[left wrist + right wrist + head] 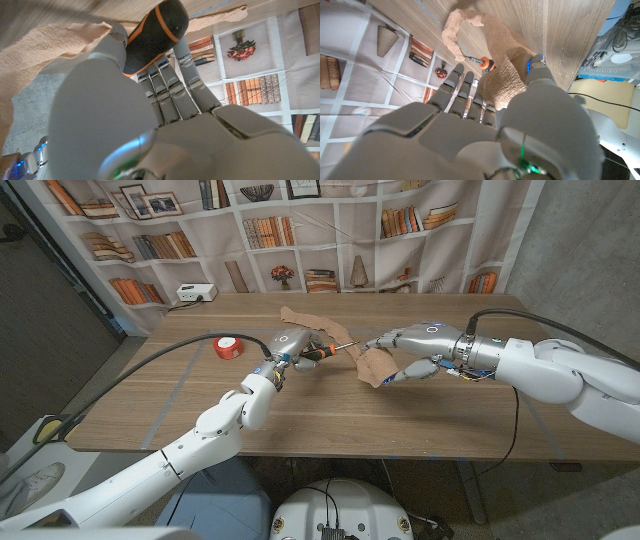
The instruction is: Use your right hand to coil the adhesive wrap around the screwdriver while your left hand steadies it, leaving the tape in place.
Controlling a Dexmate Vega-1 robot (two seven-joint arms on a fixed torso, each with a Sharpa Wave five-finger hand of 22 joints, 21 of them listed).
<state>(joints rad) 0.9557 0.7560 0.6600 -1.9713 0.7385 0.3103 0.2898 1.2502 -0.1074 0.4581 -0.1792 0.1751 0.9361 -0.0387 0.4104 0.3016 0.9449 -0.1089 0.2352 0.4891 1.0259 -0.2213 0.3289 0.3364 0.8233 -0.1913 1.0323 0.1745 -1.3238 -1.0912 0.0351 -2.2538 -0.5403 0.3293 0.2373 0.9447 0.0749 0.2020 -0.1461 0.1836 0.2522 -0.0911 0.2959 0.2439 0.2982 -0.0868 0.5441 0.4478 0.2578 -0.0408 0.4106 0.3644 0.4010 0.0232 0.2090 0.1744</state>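
The screwdriver (pixel 322 351) is held above the middle of the desk (pixel 420 420), its black-and-orange handle in the left hand (pixel 285 347) and its thin shaft pointing toward the right hand (pixel 405 355). The left hand's fingers (pixel 170 92) are curled around the handle, which shows close up in the left wrist view as a rounded black butt with an orange ring. The left arm reaches in from the near left corner, forearm raised off the desk. The right arm comes in from the right, its hand at the shaft's tip, thumb and fingers pinching the wrap (pixel 377 364). The wrap is a tan, rough-textured strip; one stretch hangs crumpled from the right hand, and it runs on past the shaft toward the far side of the desk, where its far end lies loose on the wood. A red roll of tape (pixel 230 347) sits on the desk just left of the left hand. A white socket box (pixel 196 293) stands at the far left edge, before a bookshelf backdrop (pixel 300 230).
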